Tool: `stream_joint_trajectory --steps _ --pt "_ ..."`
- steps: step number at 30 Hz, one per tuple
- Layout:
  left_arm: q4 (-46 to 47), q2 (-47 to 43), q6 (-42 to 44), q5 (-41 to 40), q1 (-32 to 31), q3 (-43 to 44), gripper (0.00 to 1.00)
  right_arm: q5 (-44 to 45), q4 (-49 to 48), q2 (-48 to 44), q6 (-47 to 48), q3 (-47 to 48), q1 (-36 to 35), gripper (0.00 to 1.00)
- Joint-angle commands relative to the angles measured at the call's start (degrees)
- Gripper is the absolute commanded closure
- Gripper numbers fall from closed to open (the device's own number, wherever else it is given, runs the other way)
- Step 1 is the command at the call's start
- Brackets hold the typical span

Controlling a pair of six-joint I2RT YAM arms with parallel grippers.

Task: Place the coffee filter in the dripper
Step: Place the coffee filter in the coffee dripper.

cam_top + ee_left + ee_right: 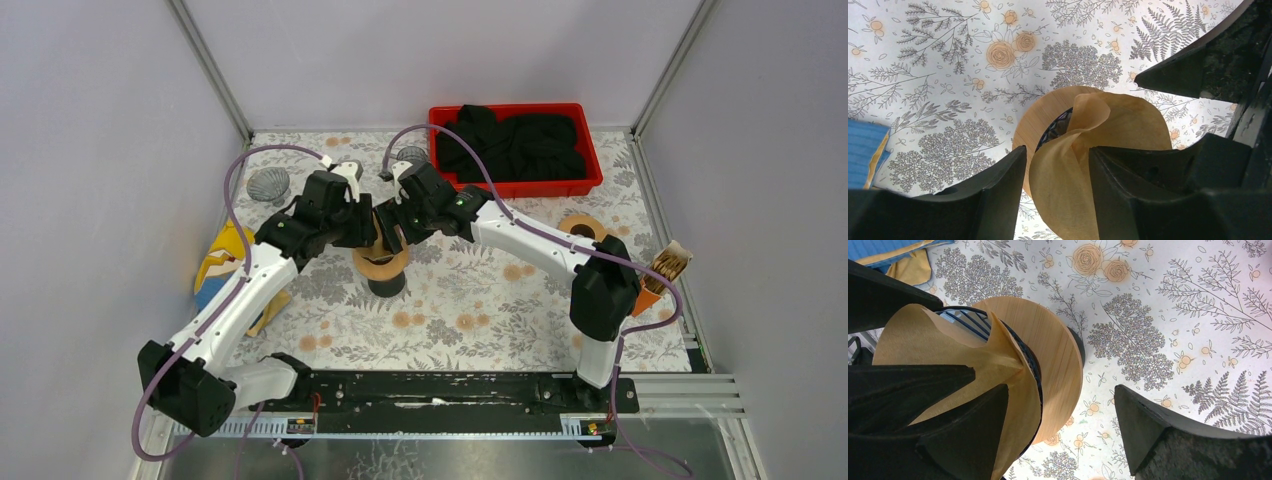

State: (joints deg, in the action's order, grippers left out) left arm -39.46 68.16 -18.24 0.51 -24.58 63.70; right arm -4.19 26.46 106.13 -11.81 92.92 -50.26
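Note:
The dripper stands mid-table: a wooden ring around a dark wire cone on a black base. The brown paper coffee filter sits in its mouth, curled and partly folded over. My left gripper hangs right above it with its jaws on either side of the paper. One finger lies against the filter, and a thin gap shows at the other. My right gripper is open wide. One of its fingers is over the filter and the other is out over the tablecloth.
A red bin of black cloths stands at the back right. A clear ribbed cup is at the back left, with a blue and yellow object on the left. A second wooden ring and an orange holder lie to the right.

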Motion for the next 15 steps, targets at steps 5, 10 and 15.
stream_joint_trajectory --steps 5,10,15 --pt "3.04 1.46 2.01 1.9 0.7 2.46 0.4 -1.29 -0.66 -0.16 -0.11 2.61 -0.22 0.15" --pt "2.27 4.22 2.68 1.76 0.9 4.92 0.38 -1.81 -0.79 -0.09 -0.16 2.83 -0.24 0.15" --pt "2.22 5.4 2.99 1.61 1.19 5.53 0.38 -2.25 -0.88 0.03 -0.35 2.79 -0.25 0.15"
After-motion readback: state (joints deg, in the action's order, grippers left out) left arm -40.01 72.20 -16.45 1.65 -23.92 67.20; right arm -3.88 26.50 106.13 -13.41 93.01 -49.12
